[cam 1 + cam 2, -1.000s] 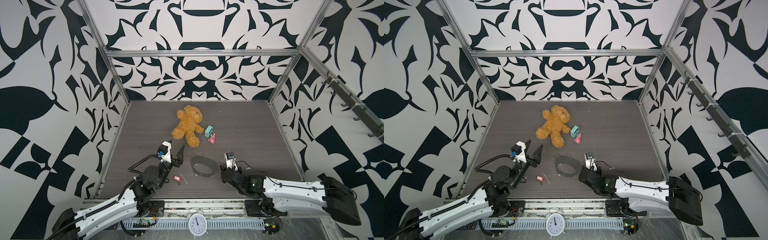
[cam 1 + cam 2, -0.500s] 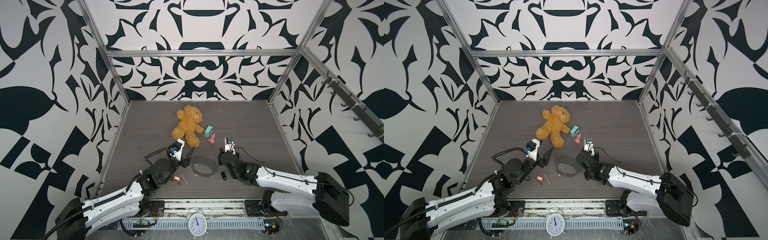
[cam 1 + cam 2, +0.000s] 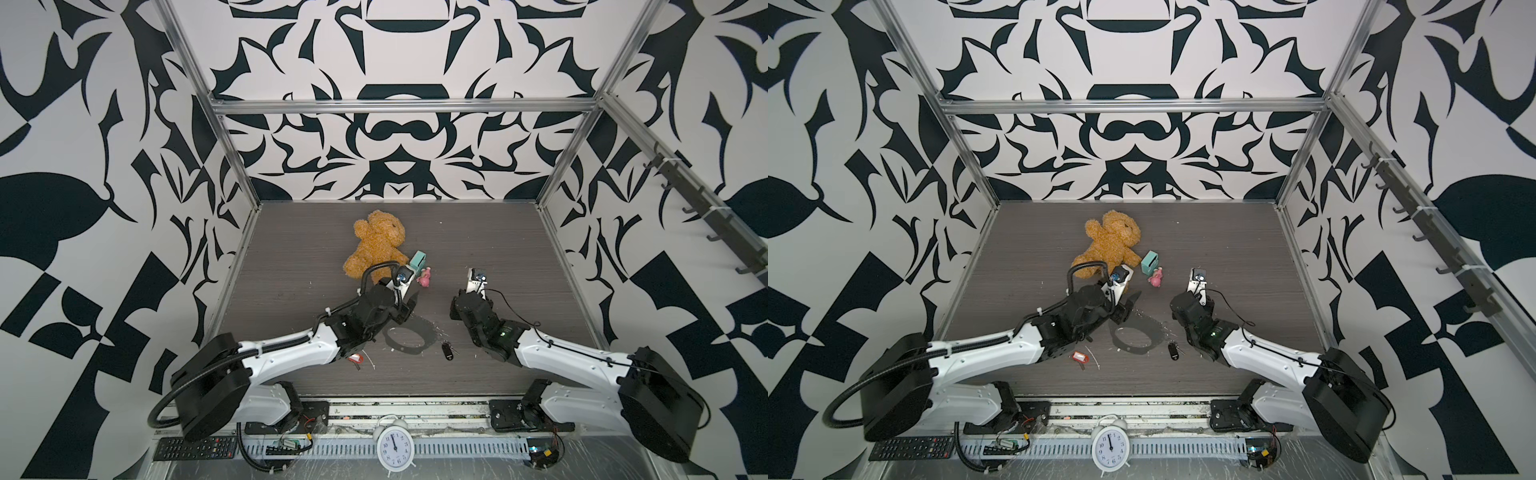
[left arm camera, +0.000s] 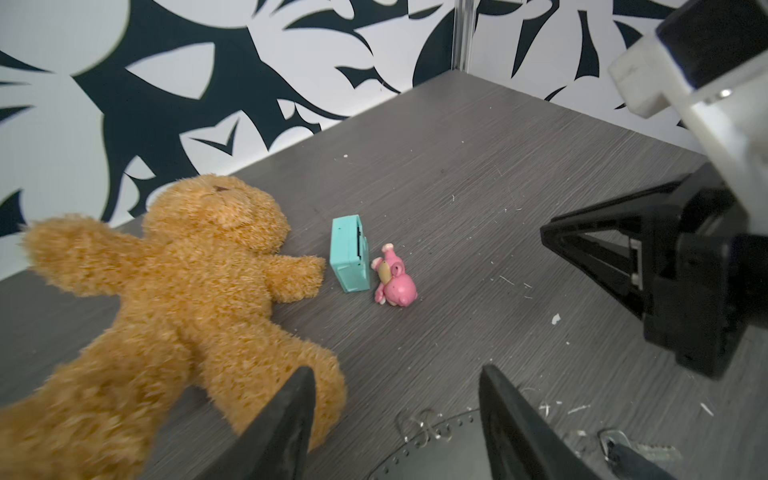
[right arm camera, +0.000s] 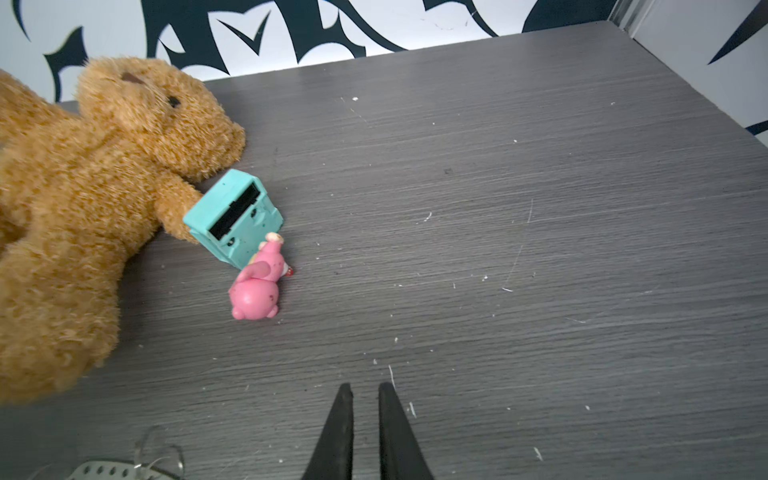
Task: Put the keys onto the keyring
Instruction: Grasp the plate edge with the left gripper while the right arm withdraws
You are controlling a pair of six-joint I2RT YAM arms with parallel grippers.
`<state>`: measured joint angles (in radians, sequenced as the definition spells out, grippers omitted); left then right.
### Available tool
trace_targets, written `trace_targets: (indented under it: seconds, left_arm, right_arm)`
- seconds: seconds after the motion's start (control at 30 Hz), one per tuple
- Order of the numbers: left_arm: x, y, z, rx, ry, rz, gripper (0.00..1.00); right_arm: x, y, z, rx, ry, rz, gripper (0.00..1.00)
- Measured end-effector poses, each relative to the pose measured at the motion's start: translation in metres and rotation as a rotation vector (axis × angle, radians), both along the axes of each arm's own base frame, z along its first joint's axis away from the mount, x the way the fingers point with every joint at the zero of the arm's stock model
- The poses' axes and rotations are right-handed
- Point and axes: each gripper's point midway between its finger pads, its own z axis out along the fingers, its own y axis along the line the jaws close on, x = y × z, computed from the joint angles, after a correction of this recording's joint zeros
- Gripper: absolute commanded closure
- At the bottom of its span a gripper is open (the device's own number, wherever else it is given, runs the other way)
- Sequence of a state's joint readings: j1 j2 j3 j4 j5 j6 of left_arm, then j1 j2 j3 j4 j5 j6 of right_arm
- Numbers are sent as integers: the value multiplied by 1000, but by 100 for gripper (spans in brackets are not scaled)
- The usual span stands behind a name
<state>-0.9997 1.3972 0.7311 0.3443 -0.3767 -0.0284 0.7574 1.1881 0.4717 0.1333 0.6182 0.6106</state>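
Now that the right end effector (image 5: 365, 385) has drawn back from the strap (image 3: 1156, 330), its fingers almost pressed together on nothing, the black fob (image 3: 447, 351) lies loose on the bench (image 3: 498, 249) just beside the strap. Meanwhile the left end effector (image 4: 397, 370), spread wide, has come forward over the keyring (image 4: 419, 424); the red tag (image 3: 1079, 356) sits by its arm, untouched. Neither key is on the ring, so I judge the threading all ahead. One container shows: a teal box (image 5: 232, 212), its slot dark, contents impossible to tell; a pink figure (image 5: 255, 291) lies outside, just beside it.
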Motion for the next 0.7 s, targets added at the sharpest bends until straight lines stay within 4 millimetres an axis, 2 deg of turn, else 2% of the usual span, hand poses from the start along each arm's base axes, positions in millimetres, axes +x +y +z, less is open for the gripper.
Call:
trace_targets:
  seconds: [0.13,0.2,0.27,0.37,0.53,0.7]
  left_arm:
    - [7,-26,-27,72,56,-49,45]
    - [3,-31,-47,127,105,-84,43]
    - [-1,-32,-57,162,144,-109,43]
    - [-7,-38,-59,170,182,-147,44]
    - [-13,-54,-65,180,246,-200,47]
    - [-22,-72,-79,248,283,-233,47]
  right_arm:
    - [2,-10,-2,6,10,-40,88]
    - [3,-17,1,27,-1,-68,88]
    - [4,-26,4,47,-11,-97,88]
    - [6,-44,2,90,-12,-155,87]
    - [7,-78,-12,150,25,-259,87]
    - [4,-86,-5,168,9,-279,87]
